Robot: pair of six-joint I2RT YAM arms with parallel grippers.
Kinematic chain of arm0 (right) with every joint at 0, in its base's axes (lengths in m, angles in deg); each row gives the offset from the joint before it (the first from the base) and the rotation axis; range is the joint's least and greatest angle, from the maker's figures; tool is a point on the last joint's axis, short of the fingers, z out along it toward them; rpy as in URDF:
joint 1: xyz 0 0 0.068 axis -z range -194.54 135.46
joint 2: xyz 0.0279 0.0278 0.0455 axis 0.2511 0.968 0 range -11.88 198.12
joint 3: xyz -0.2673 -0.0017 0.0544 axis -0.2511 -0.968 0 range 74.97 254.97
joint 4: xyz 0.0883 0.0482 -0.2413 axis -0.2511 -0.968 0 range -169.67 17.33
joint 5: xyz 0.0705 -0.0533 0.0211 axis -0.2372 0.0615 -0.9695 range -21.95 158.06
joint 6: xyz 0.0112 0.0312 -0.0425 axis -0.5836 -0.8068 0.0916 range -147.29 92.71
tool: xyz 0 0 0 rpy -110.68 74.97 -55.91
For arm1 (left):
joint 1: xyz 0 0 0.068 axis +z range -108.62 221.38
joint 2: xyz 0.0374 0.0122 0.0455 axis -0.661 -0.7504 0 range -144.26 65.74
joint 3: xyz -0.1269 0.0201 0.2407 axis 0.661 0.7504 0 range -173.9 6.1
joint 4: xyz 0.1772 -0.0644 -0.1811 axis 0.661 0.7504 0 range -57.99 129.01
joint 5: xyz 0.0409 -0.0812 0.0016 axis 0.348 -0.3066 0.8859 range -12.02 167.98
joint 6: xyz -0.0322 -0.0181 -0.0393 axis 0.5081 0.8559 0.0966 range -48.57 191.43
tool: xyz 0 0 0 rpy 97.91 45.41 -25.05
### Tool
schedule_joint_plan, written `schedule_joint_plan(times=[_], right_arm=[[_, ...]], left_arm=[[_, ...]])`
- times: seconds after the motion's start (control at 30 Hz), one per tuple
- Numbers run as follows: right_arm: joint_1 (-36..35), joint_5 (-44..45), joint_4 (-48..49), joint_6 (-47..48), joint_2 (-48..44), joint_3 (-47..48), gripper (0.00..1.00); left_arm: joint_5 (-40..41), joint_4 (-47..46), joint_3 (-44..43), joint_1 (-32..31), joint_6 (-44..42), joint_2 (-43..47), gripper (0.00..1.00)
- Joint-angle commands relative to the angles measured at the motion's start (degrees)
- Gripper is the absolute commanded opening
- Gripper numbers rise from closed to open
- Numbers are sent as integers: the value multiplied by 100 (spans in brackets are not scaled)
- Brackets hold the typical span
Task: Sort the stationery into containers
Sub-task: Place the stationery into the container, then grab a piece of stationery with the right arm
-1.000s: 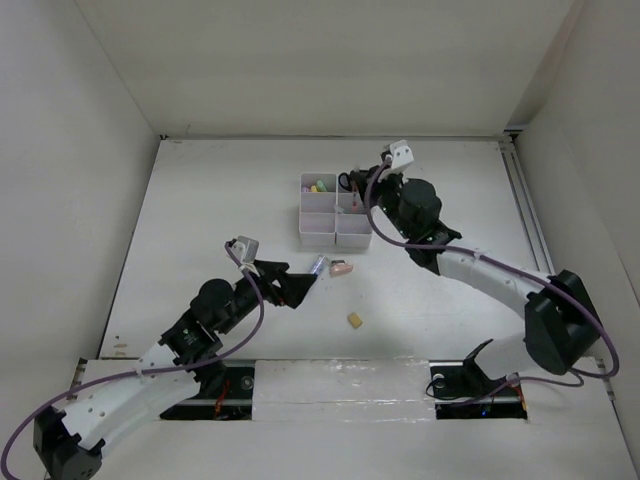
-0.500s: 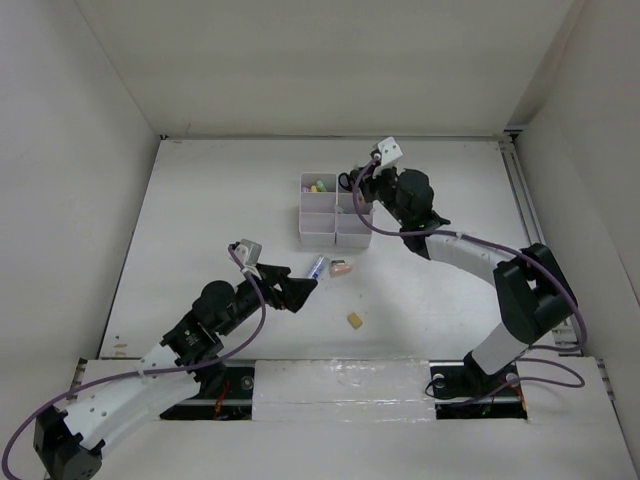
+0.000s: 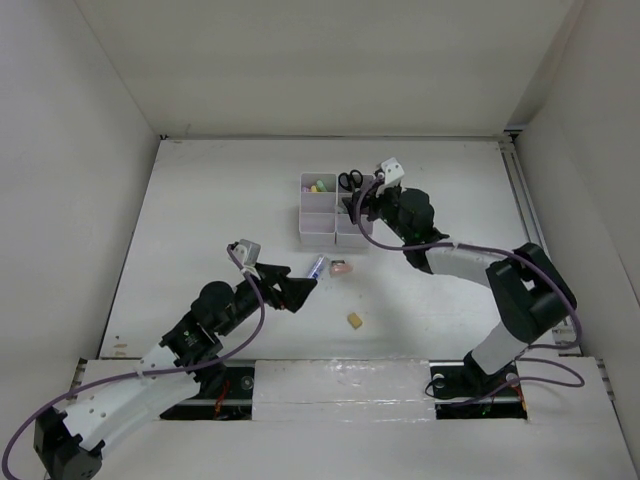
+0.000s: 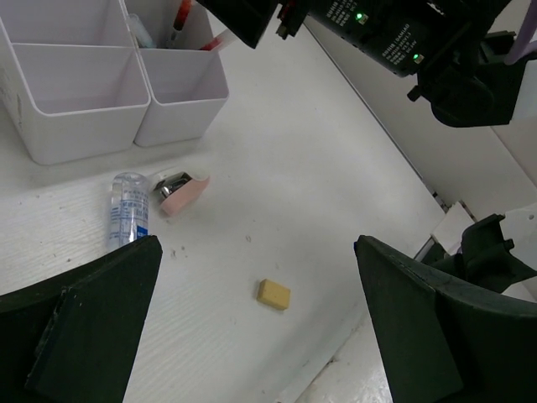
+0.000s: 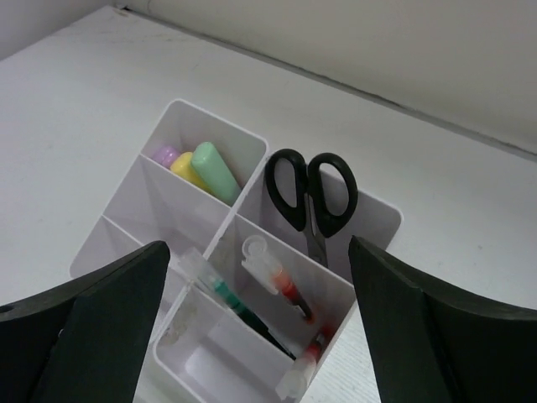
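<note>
The white containers [image 3: 303, 215] stand mid-table; the wrist views show their rim [image 5: 220, 120] and wall [image 4: 176, 109]. Black-handled scissors [image 5: 312, 197] stand in the far right compartment, also seen from above [image 3: 350, 180]. Pink, yellow and green highlighters [image 5: 201, 164] fill the far left one. Red and dark pens [image 5: 281, 281] lie in the compartment below my open, empty right gripper [image 5: 258, 252]. My left gripper [image 4: 258, 277] hovers open over the table. On the table lie a blue-white tube [image 4: 127, 210], a small pink item [image 4: 180, 191] and a yellow eraser [image 4: 273, 294].
White walls enclose the table on the left, back and right. The right arm [image 3: 470, 265] reaches across the right half toward the containers. The tube [image 3: 317, 266], pink item [image 3: 341, 267] and eraser [image 3: 354, 320] lie between the two arms.
My right gripper was shut at the containers and now stands open, drawn slightly nearer, with the scissors uncovered. The right arm's elbow has folded in. The left arm has hardly moved.
</note>
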Motion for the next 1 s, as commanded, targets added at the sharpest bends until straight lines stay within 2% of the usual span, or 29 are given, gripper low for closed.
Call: schedule_joint_plan(times=[0.0, 0.13, 0.27, 0.37, 0.47, 0.5, 0.67, 0.83, 0.97], right_arm=[[-133, 23, 804, -229, -480, -138, 94], [-370, 295, 804, -229, -1207, -348, 100], [-757, 953, 190, -361, -2016, -349, 100], [-1126, 1770, -653, -448, -2562, -131, 100], [-1390, 2351, -2187, -922, -3063, 63, 100], [-1443, 2413, -2193, -1002, -3196, 64, 100], [-1662, 2379, -3299, -1520, -4197, -322, 100], [-1716, 1799, -3353, -1829, -5269, -937, 100], [-1716, 1729, -3687, -1882, -5455, -1000, 100]], left_arm=[[73, -246, 8, -14, 12, -43, 99], [196, -193, 8, -14, 65, -192, 99], [397, -193, -53, -14, 117, -605, 99], [398, -193, -167, -14, 117, -1035, 99], [450, -193, -229, -14, 117, -1308, 99], [451, -193, -229, -14, 117, -1361, 99], [451, -140, -352, -14, 117, -1774, 99], [530, 114, -913, -14, 65, -2696, 99], [793, 369, -1240, -14, 65, -3102, 98]])
